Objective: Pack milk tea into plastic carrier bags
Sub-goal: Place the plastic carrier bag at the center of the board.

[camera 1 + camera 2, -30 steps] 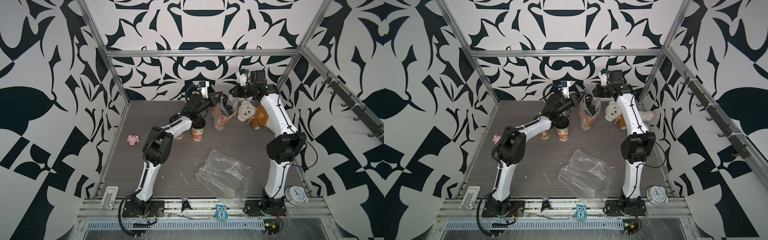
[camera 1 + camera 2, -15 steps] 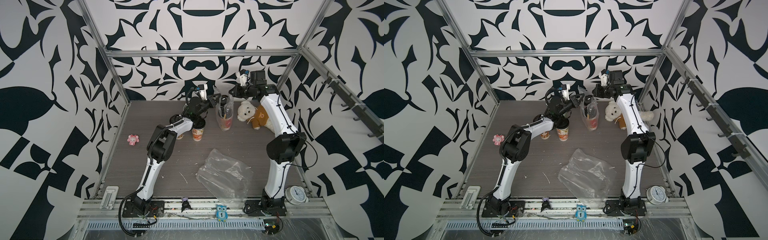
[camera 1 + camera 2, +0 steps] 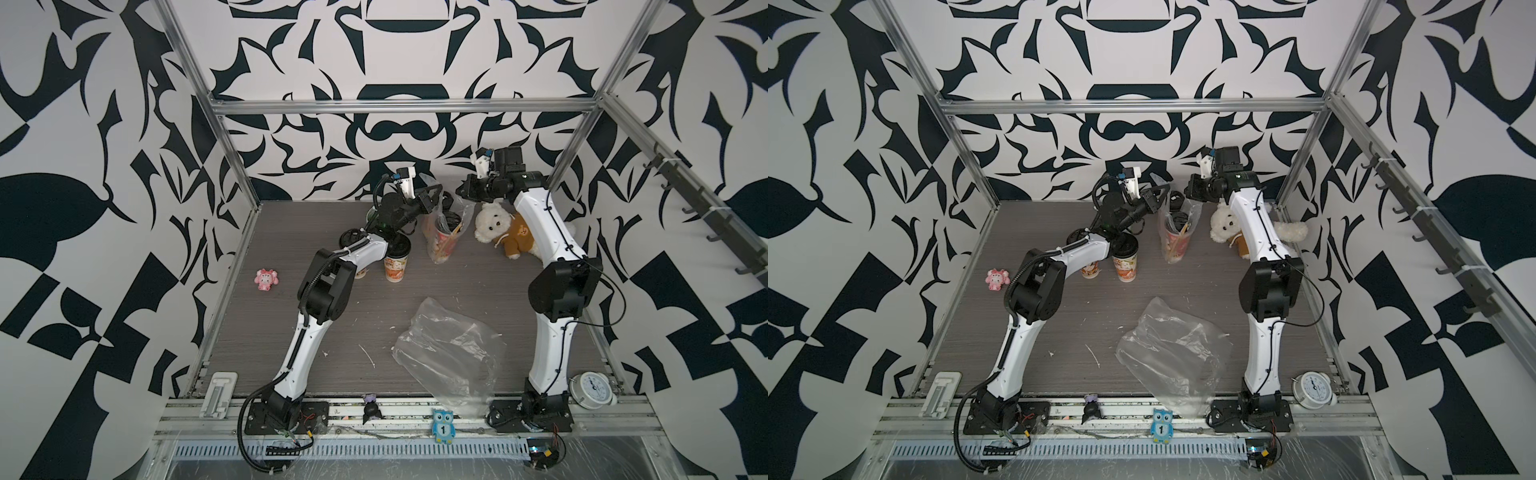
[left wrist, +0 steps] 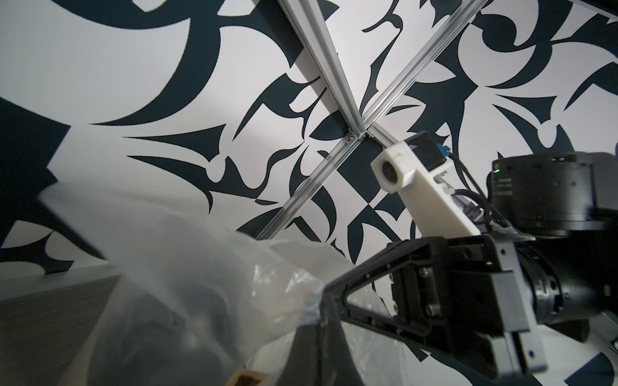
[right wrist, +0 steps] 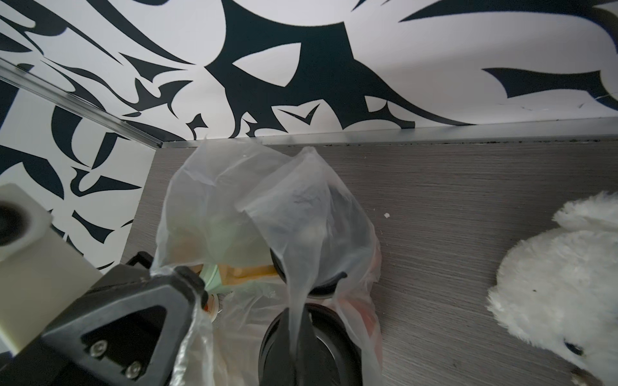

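Note:
A clear plastic carrier bag (image 3: 441,239) hangs between my two grippers at the back of the table, its bottom near the surface. Inside it is a red milk tea cup (image 3: 1177,243), and black lids (image 5: 309,351) show in the right wrist view. My left gripper (image 3: 434,200) (image 4: 322,322) is shut on one handle loop. My right gripper (image 3: 462,193) (image 5: 297,320) is shut on the other. Two more milk tea cups stand outside the bag, one (image 3: 397,264) in the open and one (image 3: 360,272) half hidden under my left arm. A second carrier bag (image 3: 449,357) lies flat near the front.
A mint-green cup (image 5: 214,279) shows through the held bag, beside the left gripper. A white teddy bear (image 3: 496,226) sits right of the bag, under my right arm. A pink toy (image 3: 266,279) lies at the left. A clock (image 3: 590,384) and an owl tag (image 3: 442,430) are at the front rail.
The held bag swung from tilted to upright and now leans a little again. Both grippers stayed shut on its handles and sank slightly. The left arm's elbow shifted.

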You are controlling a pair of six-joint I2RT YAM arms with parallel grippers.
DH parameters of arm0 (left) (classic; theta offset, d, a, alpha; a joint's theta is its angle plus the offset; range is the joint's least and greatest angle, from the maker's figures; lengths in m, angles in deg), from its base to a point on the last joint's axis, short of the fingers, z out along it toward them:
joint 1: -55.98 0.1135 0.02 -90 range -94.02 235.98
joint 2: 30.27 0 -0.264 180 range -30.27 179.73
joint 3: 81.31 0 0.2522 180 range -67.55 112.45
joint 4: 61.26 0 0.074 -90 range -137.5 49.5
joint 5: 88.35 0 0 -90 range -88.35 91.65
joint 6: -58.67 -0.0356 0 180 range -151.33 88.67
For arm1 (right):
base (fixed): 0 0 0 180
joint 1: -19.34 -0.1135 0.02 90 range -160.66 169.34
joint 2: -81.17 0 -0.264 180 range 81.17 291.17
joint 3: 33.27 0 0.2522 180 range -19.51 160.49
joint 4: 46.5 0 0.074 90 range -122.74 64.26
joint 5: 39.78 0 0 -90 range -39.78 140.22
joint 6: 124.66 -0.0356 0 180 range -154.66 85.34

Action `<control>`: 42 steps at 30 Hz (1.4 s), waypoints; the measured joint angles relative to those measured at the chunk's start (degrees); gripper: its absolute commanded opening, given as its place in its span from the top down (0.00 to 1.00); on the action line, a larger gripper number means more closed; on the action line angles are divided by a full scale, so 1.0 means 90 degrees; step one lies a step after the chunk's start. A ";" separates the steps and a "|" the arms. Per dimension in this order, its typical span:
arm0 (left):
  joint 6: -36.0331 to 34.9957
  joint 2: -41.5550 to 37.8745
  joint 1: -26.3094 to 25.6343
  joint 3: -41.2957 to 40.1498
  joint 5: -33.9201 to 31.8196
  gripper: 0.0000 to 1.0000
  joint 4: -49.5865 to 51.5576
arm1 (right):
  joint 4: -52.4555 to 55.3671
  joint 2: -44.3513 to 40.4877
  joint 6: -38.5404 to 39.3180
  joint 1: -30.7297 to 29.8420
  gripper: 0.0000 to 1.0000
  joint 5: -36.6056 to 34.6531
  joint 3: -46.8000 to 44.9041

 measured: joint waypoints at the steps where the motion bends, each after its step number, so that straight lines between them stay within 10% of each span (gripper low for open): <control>1: 0.0002 0.0022 0.0000 0.0015 0.0000 1.00 0.0000 | -0.0002 0.0007 -0.0005 0.0007 1.00 -0.0005 0.0000; 22: 0.0085 -0.0090 0.0015 -0.0364 -0.0155 0.27 -0.0464 | -0.0015 0.0002 -0.0211 0.0017 0.48 0.0044 0.0012; 42: -0.0321 -0.0719 0.0015 -0.1275 -0.0172 0.16 -0.0070 | -0.0102 -0.0430 -0.0257 0.0017 0.36 0.0051 -0.0134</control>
